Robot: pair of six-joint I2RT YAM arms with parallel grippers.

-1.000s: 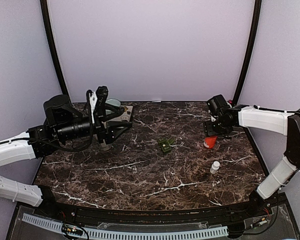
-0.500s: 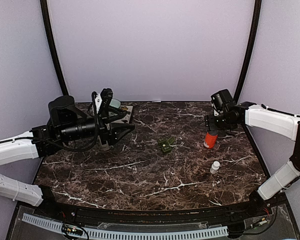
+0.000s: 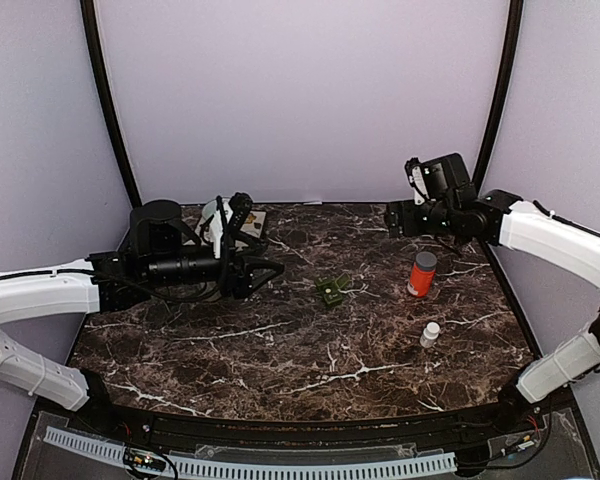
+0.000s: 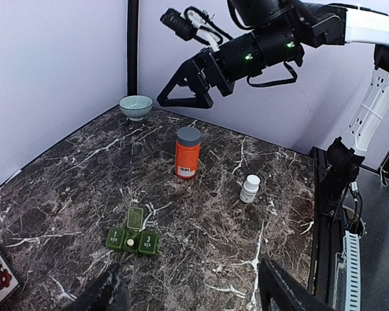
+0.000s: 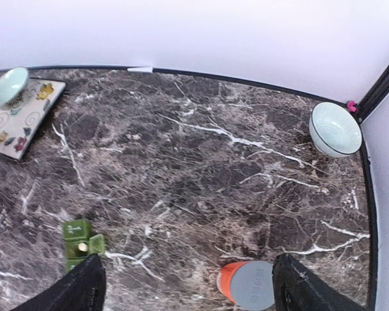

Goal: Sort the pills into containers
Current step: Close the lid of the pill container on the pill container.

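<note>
A green pill organizer (image 3: 331, 290) lies mid-table with its middle lid flipped open and one pale pill (image 4: 129, 241) in that compartment. Right of it an orange bottle (image 3: 421, 274) with a grey cap stands upright, and a small white bottle (image 3: 430, 334) stands nearer the front. My right gripper (image 3: 395, 218) hangs open and empty, high above and behind the orange bottle (image 5: 248, 285), clear of it. On the left side my left gripper (image 3: 270, 255) is open with nothing in it and faces the organizer (image 4: 132, 238) from a distance.
A patterned tray (image 5: 19, 123) with a pale green bowl (image 5: 8, 86) sits at the back left corner. Another light bowl (image 5: 336, 128) stands at the back right, near the wall and black frame post. The table's front edge drops off beyond the white bottle (image 4: 249, 188).
My right gripper let go of the orange bottle, left it upright, opened wider and rose back and to the left. The left arm swung right from the tray toward the table's middle.
</note>
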